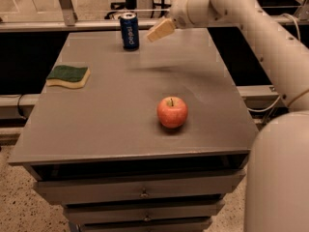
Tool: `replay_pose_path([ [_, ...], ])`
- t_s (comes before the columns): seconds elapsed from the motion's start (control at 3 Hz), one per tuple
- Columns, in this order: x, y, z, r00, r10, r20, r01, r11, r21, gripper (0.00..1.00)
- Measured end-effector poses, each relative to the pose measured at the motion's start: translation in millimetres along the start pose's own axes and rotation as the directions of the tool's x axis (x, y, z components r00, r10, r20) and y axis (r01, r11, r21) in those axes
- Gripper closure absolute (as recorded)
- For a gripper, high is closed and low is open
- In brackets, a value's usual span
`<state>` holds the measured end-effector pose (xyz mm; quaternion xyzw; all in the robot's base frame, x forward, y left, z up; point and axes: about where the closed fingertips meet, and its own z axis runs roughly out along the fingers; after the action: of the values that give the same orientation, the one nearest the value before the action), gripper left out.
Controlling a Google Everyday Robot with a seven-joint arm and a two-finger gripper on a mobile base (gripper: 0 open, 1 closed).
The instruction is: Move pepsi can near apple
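The pepsi can [129, 30] is dark blue with white lettering and stands upright at the far edge of the grey table [111, 115]. The apple [172, 112] is red-orange with a short dark stem and sits right of the table's middle, well in front of the can. My gripper [160, 30] hangs above the far part of the table, just right of the can and apart from it, at about the can's height. It holds nothing that I can see.
A green and yellow sponge [68, 76] lies at the table's left side. Drawers [140, 193] run below the table's front edge. My white arm [260, 33] reaches in from the right. A metal rail [48, 25] runs behind the table.
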<state>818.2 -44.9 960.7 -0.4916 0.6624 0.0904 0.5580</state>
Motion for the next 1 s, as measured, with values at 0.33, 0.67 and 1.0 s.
replay_pose_path([
  [0.33,-3.4,-11.0,32.7,0.998,0.065,0.0,-0.065,0.9977,0.017,0.0],
  [0.67,-10.6,-4.2,60.6,0.993,0.118,0.003,-0.118,0.9929,-0.015,0.0],
  [1.0,-20.8,8.9,87.7,0.987,0.161,0.026,-0.159,0.9848,-0.07,0.0],
])
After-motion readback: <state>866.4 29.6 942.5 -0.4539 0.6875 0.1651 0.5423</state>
